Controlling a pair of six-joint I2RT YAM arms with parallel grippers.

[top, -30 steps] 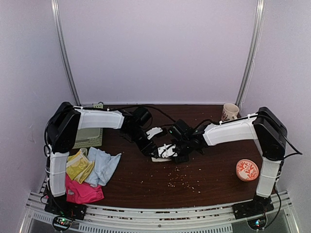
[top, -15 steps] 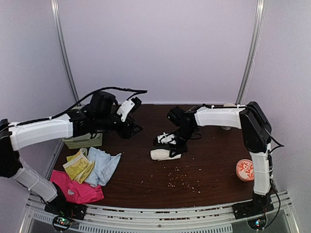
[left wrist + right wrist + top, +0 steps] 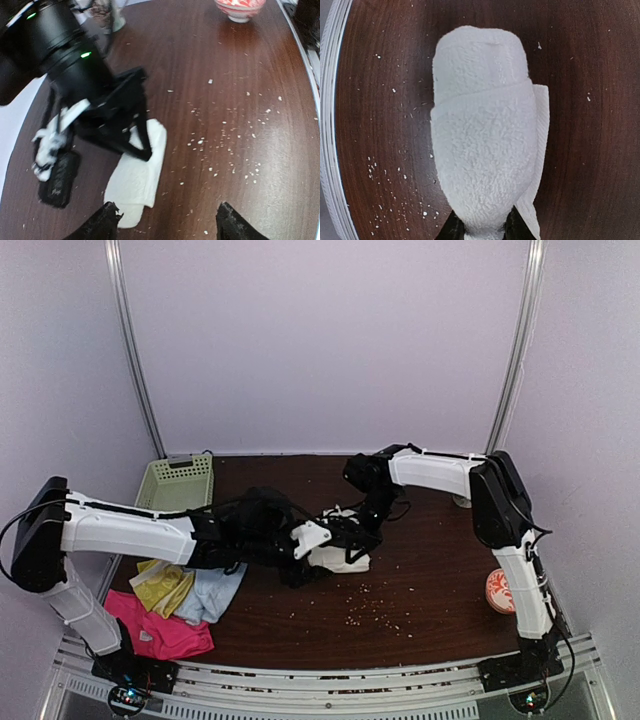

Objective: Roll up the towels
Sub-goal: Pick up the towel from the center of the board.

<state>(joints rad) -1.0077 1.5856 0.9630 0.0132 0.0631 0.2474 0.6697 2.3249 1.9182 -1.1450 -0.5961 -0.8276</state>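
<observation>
One cream-white towel lies rolled mid-table in the top view; other towels sit heaped at the left. From the left wrist, we see the left gripper standing wide, just short of the roll. From the right wrist, the right gripper pinches the roll's end narrowly; we should pin it there while the left tucks the loose flap.

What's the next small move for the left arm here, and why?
Probably ease the left gripper forward over the near end of the white towel and close: its jaws stand open, empty, while the right gripper pinches the other end and a loose edge shows.
</observation>
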